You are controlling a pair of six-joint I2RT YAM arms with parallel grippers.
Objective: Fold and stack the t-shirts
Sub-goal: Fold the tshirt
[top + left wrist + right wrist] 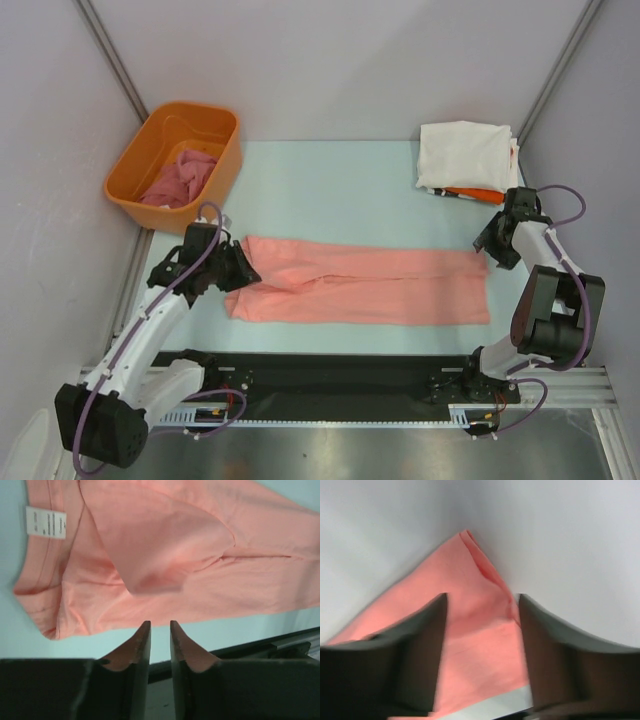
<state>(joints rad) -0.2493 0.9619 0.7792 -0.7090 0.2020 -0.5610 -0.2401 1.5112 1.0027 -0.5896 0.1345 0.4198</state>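
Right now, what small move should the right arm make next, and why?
Probably lower the right gripper and close on the end of the salmon shirt: its open fingers straddle that corner, and the long strip is not yet folded across.

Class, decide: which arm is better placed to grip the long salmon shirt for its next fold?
Probably right: the right pincer is wide open astride a corner of the salmon shirt; the left pincer, barely open, sits short of the cloth's edge.
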